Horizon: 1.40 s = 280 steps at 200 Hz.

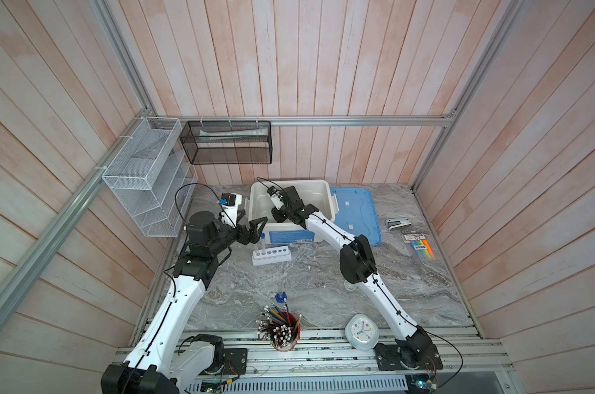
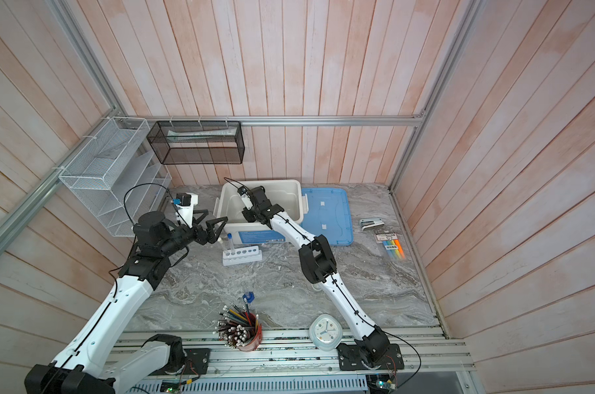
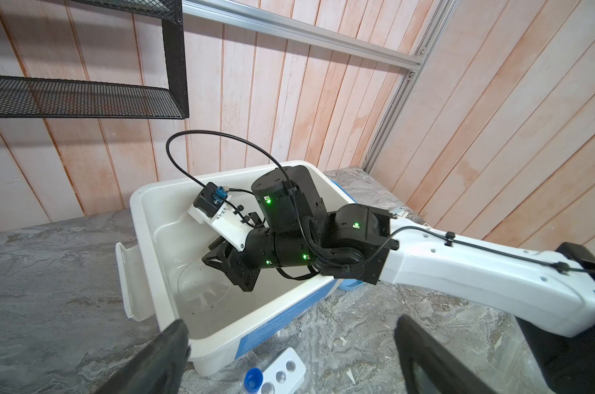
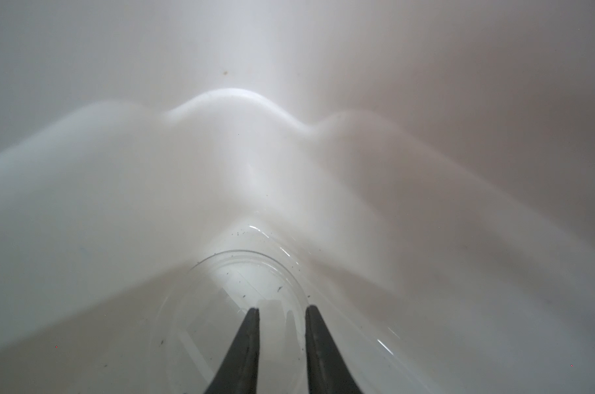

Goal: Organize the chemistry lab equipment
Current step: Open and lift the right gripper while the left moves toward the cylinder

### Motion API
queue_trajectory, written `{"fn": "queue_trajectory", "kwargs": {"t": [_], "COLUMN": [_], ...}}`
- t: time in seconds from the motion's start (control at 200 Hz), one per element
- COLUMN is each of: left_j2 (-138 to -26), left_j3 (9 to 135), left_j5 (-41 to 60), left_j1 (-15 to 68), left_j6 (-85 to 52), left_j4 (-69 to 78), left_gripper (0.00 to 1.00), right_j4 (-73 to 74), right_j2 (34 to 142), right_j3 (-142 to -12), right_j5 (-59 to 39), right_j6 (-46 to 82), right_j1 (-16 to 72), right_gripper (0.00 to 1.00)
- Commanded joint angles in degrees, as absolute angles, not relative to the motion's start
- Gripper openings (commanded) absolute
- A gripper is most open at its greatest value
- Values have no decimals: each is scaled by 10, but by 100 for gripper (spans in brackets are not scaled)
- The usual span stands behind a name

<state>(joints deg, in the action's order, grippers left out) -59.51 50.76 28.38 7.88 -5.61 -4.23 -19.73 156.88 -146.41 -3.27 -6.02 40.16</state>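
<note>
The white bin [image 1: 318, 186] [image 3: 146, 218] stands at the back of the table. A clear flat round dish [image 3: 204, 286] [image 4: 241, 273] lies on its floor. My right gripper [image 1: 276, 215] [image 3: 241, 276] [image 4: 282, 308] reaches into the bin just over the dish, its jaws a little apart and nothing between them. In front of the bin stands the white six-hole rack [image 1: 272, 256] [image 3: 285, 370], with a blue-capped tube [image 1: 262, 243] [image 3: 253, 378] upright in its left end. My left gripper [image 1: 254, 218] [image 3: 291, 320] hangs wide open and empty above that end. A blue-topped bottle [image 1: 280, 296] and a tiny cup [image 1: 350, 286] stand nearer the front.
A blue lid [image 1: 355, 211] lies right of the bin. A stapler [image 1: 398, 223] and a marker pack [image 1: 420, 245] sit at the right edge. The red pencil cup [image 1: 284, 329] and white clock [image 1: 360, 331] stand at the front. Wire shelves [image 1: 146, 177] and a black mesh basket [image 1: 227, 141] hang at the back left.
</note>
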Motion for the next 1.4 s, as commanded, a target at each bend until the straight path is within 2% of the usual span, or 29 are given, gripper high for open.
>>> {"fn": "queue_trajectory", "kwargs": {"t": [0.0, 0.185, 0.35, 0.51, 0.71, 1.0, 1.395], "left_j2": [-579, -564, -523, -469, -410, -396, -419], "left_j3": [513, 526, 509, 490, 466, 371, 294], "left_j5": [277, 279, 285, 252, 283, 299, 274], "left_j1": [75, 75, 81, 125, 139, 148, 213], "left_j6": [-47, -55, -48, 59, 131, 158, 189], "left_j4": [-53, -73, -119, -229, -312, -269, -209], "left_gripper": [96, 96, 96, 98, 100, 97, 97], "right_j4": [-176, -129, -58, 23, 69, 102, 95], "right_j2": [1464, 1338, 1207, 1065, 946, 891, 893], "right_j3": [-1429, -1309, -1146, -969, -825, -727, -705], "right_j5": [-25, -18, -5, -11, 0, -5, -8], "right_j6": [-64, -68, -67, -51, -41, -9, 15], "right_j1": [392, 389, 381, 352, 321, 292, 276], "right_gripper": [28, 33, 38, 41, 42, 42, 42]}}
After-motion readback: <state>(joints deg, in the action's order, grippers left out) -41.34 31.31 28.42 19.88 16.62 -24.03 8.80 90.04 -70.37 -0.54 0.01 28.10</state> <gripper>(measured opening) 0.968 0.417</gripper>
